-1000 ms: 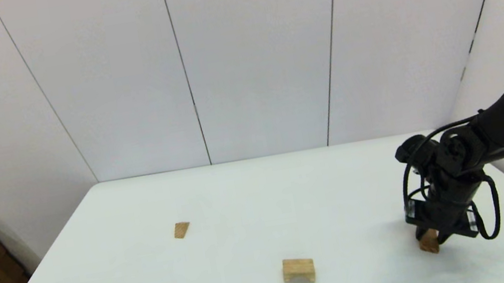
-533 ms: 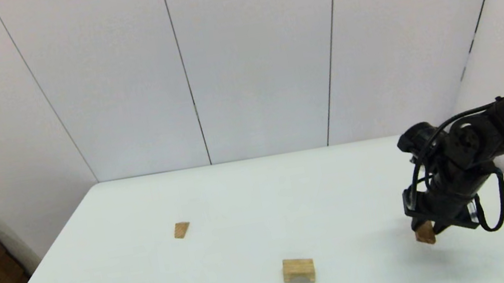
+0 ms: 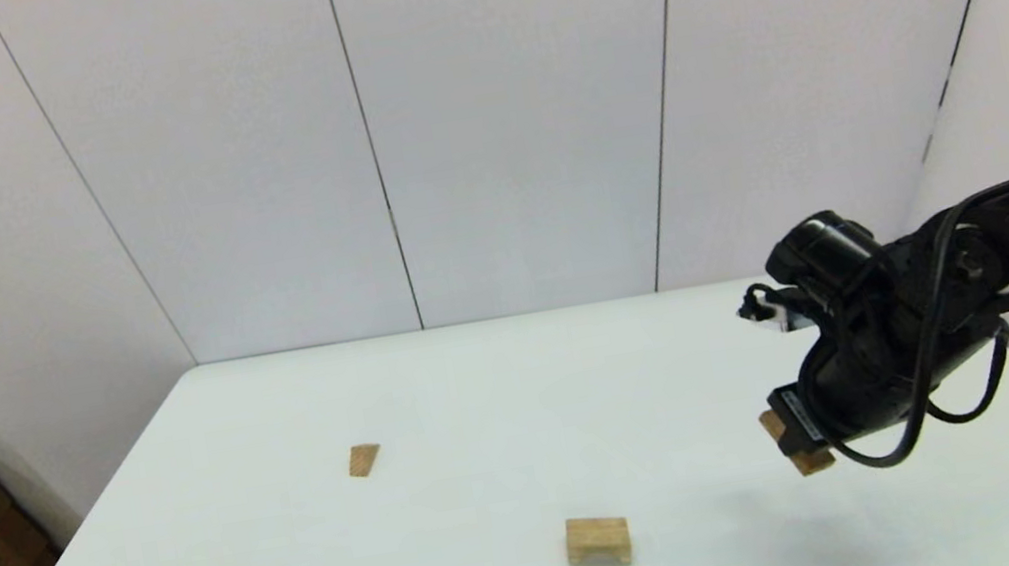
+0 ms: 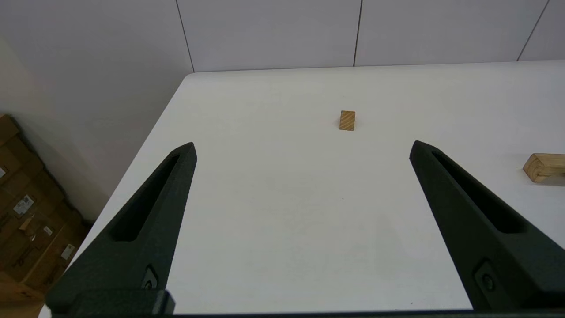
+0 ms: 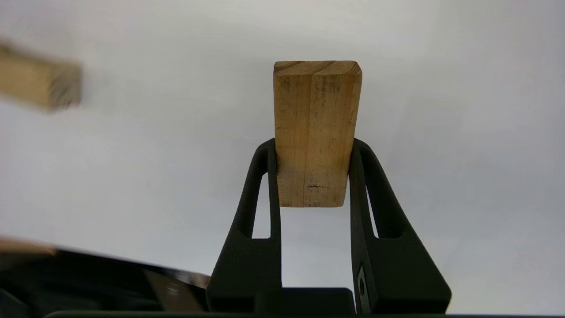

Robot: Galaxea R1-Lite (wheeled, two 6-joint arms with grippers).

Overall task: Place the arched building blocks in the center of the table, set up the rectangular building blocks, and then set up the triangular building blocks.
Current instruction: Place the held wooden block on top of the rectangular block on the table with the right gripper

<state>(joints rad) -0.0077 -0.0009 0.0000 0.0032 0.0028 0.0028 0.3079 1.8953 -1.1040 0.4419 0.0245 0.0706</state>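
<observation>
White table (image 3: 326, 564) carries 2 blocks; the 3rd is airborne. Right gripper (image 3: 798, 444) hangs above the table's right side, fingers clamped on the rectangular block (image 5: 315, 132), which is lifted clear of the surface and tilted. Left gripper (image 4: 302, 150) sits over the near-left area, fingers spread wide apart, holding nothing. Arched block (image 3: 597, 542) rests near the front centre. Triangular wedge (image 3: 363, 459) lies left of centre, well apart from the arched block.
</observation>
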